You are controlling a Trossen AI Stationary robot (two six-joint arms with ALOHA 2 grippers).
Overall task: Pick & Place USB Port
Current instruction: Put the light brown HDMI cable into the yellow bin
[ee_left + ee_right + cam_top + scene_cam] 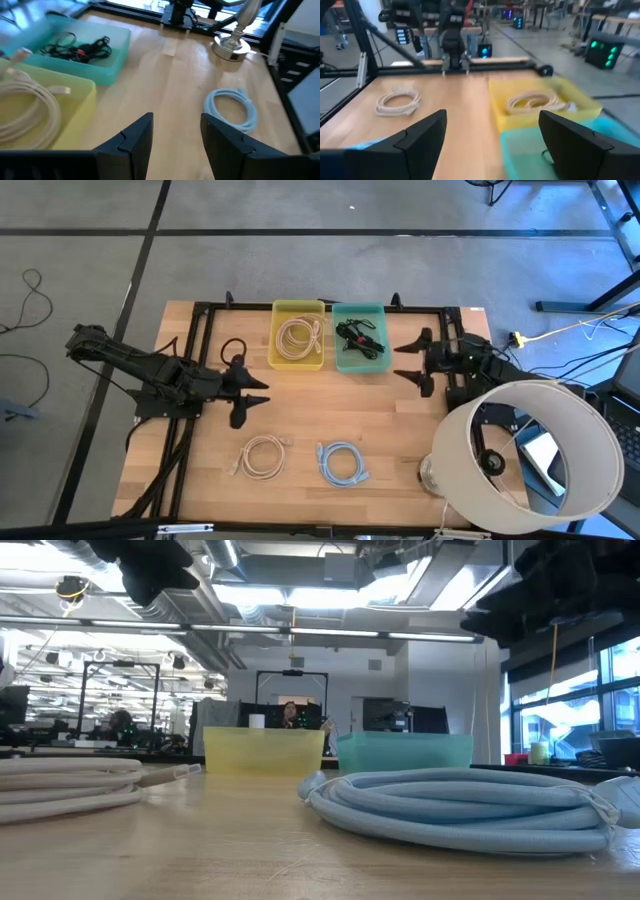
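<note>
Two coiled USB cables lie flat on the wooden table near its near edge: a cream one (263,456) (65,785) (397,102) and a light blue one (342,463) (460,805) (232,107). A yellow bin (273,340) (75,100) at the far side holds another cream coil (299,337). The teal bin (384,330) (117,55) beside it holds a black cable (360,336). My left gripper (262,391) (176,125) hovers open, left of centre, above bare wood. My right gripper (400,361) (492,122) hovers open just right of the teal bin.
A lamp with a large white shade (530,455) and a metal base (231,46) stands at the table's near right corner. A black frame (200,310) runs along the far and left edges. Bare wood lies between the bins and the two loose coils.
</note>
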